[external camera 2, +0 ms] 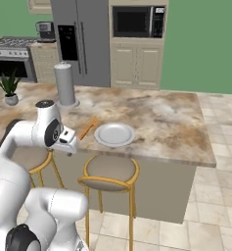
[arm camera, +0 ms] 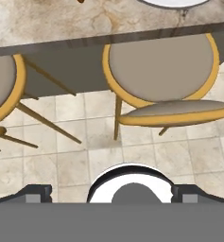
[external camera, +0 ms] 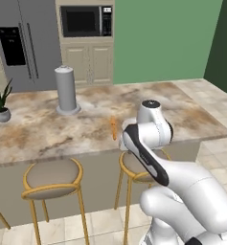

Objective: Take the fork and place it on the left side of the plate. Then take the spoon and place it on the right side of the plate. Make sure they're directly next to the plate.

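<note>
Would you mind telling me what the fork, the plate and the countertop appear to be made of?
Fork: likely plastic, uniformly matte orange. Plate: probably glazed ceramic, plain grey-white and smooth, though it may be plastic. Countertop: polished stone look, mottled beige-brown veining.

The left base camera is sitting behind the arm, off its left shoulder, looking forward and down across the marbled tabletop (external camera: pixel 48 124) toward the fridge (external camera: pixel 24 43) and microwave (external camera: pixel 86 21). The right base camera is riding on the other side, facing the same island from a slightly wider angle, and it is catching the plate (external camera 2: pixel 114 134) near the front edge. Both are sharing the tabletop, the grey canister (external camera: pixel 66 90), the potted plant (external camera: pixel 1 103) and the orange fork (external camera 2: pixel 88 129). The hand camera is pointing steeply down, close over the stools (arm camera: pixel 160 66) and floor tiles (arm camera: pixel 75 160), just clipping the tabletop's edge.
</note>
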Tool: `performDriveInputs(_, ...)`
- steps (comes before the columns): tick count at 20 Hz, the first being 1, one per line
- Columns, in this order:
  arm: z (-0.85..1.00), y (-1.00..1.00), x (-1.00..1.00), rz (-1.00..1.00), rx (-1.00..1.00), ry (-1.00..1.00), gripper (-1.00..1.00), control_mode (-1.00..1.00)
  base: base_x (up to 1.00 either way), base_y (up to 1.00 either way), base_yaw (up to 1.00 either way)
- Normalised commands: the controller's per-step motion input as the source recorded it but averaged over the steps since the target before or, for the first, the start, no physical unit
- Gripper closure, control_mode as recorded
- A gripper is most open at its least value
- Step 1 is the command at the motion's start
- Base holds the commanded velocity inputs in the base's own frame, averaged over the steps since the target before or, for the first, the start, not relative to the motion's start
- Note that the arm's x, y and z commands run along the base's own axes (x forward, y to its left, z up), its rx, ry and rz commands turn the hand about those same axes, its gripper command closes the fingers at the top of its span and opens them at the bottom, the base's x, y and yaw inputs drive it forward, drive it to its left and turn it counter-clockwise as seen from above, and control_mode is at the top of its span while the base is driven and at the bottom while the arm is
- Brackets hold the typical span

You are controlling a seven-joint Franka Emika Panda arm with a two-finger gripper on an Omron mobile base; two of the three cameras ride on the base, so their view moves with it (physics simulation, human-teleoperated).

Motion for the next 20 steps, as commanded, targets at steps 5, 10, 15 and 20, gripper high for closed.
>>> performDriveInputs(5,0.00,0.00,0.00,0.00,0.00,0.00,-1.00,1.00,-0.82,0.23,0.07)
performDriveInputs(10,0.00,0.00,0.00,0.00,0.00,0.00,-1.00,1.00,-0.18,0.92,0.00)
performDriveInputs(15,0.00,0.00,0.00,0.00,0.00,0.00,-1.00,1.00,-0.01,0.94,0.00)
performDriveInputs(20,0.00,0.00,0.00,0.00,0.00,0.00,-1.00,1.00,0.05,0.94,0.00)
